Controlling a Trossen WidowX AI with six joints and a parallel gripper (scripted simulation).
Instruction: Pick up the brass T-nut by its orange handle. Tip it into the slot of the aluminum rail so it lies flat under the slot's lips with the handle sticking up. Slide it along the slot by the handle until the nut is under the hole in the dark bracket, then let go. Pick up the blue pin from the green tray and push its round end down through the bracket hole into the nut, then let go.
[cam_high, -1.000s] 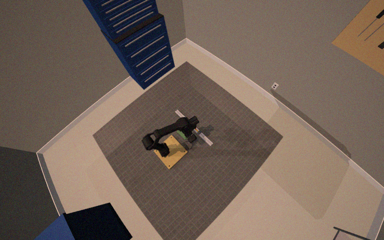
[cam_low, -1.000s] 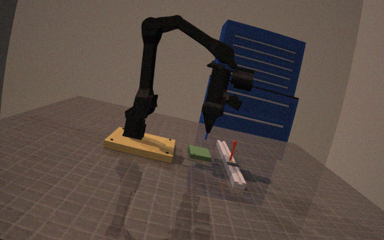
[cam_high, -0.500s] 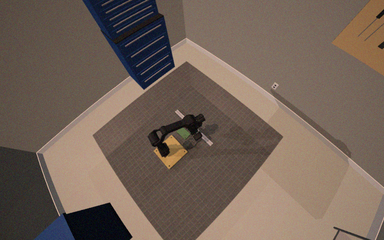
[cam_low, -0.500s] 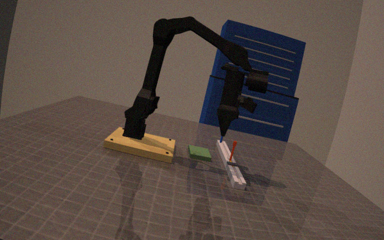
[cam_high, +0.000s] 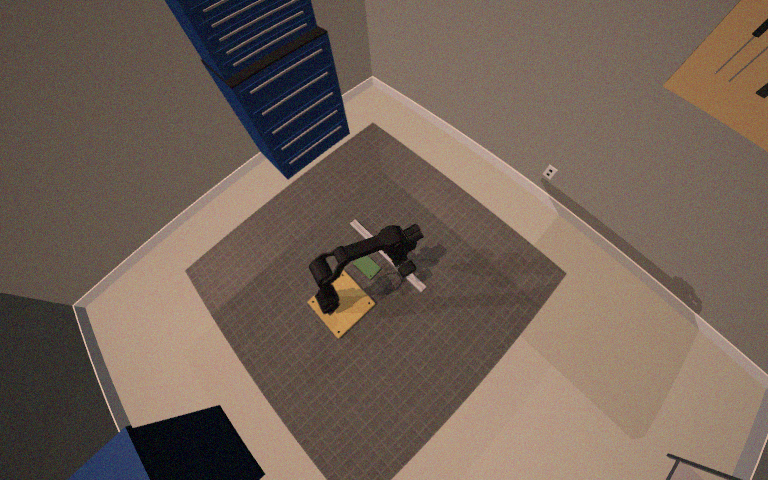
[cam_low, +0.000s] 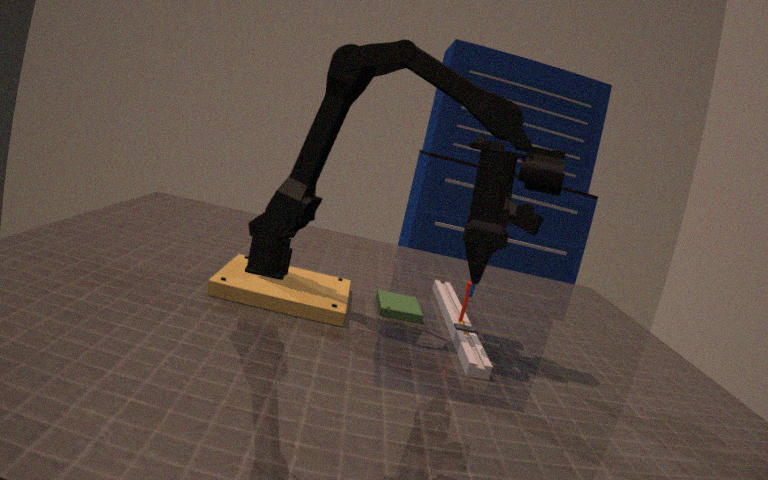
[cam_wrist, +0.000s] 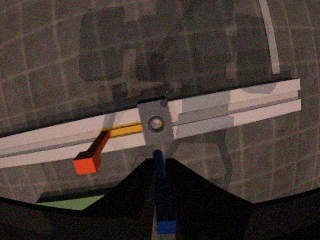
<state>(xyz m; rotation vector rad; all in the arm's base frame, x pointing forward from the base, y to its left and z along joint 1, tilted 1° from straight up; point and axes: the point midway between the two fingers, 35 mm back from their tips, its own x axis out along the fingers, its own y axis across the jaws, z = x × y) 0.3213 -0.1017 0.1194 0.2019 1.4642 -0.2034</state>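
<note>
Hand, one: the hand (cam_low: 475, 282) (cam_wrist: 159, 167) is closed on the blue pin, above the rail.
Pin, one: blue (cam_low: 472, 290) (cam_wrist: 165, 200), held clear of the bracket.
Rail, one: aluminum (cam_high: 417, 282) (cam_low: 479, 362) (cam_wrist: 265, 102), laid on the floor (cam_low: 169, 384).
Bracket, one: dark (cam_low: 465, 327) (cam_wrist: 156, 112), one hole seen.
T-nut, one: brass (cam_wrist: 125, 130), seated in the slot beside the bracket.
Handle, one: orange (cam_low: 465, 302) (cam_wrist: 86, 164), stood up.
Tray, one: green (cam_high: 367, 266) (cam_low: 399, 306) (cam_wrist: 72, 202).

My blue pin (cam_low: 471, 290) (cam_wrist: 165, 200) hangs above the pale aluminum rail (cam_low: 479, 362) (cam_wrist: 265, 102); the orange handle (cam_low: 465, 302) (cam_wrist: 86, 164) rises beside the dark bracket (cam_low: 466, 327) (cam_wrist: 161, 136).
</note>
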